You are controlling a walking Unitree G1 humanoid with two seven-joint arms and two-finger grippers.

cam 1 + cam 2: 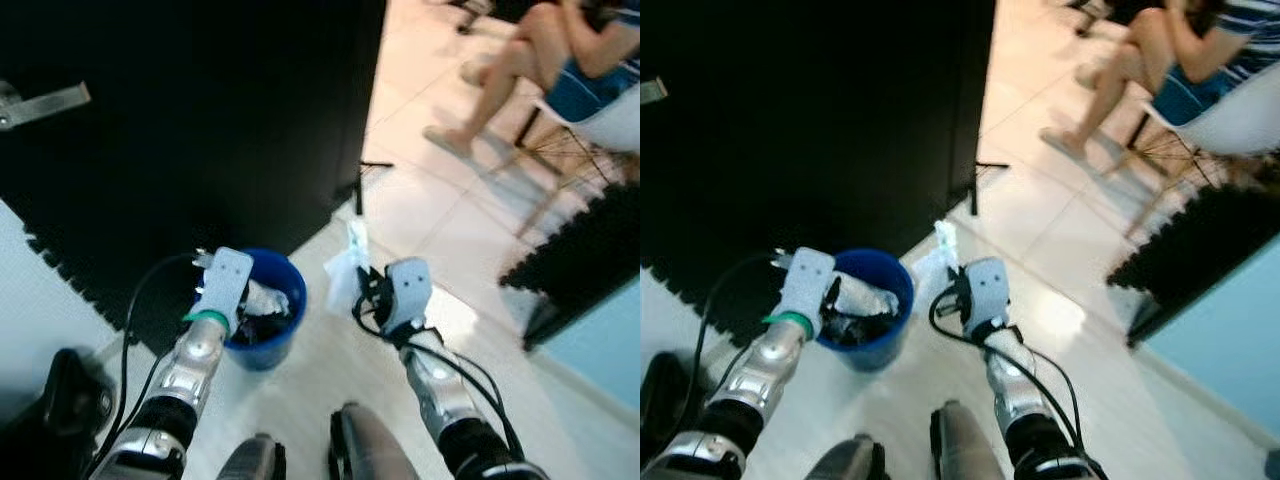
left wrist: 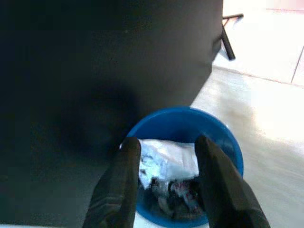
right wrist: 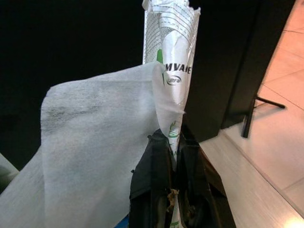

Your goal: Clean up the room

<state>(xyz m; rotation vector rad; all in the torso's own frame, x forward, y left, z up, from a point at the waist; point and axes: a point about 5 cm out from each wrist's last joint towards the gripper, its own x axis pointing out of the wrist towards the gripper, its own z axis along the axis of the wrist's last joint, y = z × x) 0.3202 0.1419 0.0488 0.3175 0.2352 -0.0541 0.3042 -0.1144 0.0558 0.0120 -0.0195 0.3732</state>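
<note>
A blue trash bin (image 1: 282, 335) stands on the pale floor below me, holding crumpled white and dark waste (image 2: 168, 164). My left gripper (image 2: 166, 152) hangs open just above the bin's mouth, its fingers (image 2: 124, 166) spread over the trash. My right gripper (image 3: 173, 145) is shut on a crushed wet-wipe packet (image 3: 175, 57) with a white wipe sheet (image 3: 99, 142) hanging from it. That packet (image 1: 347, 262) is held up to the right of the bin, beside its rim.
A tall black door (image 1: 200, 110) rises right behind the bin, with a thin black stand leg (image 1: 360, 185) at its corner. A person (image 1: 545, 60) sits on a white chair (image 1: 600, 115) at the far right. Dark foam mats (image 1: 590, 250) lie on the right.
</note>
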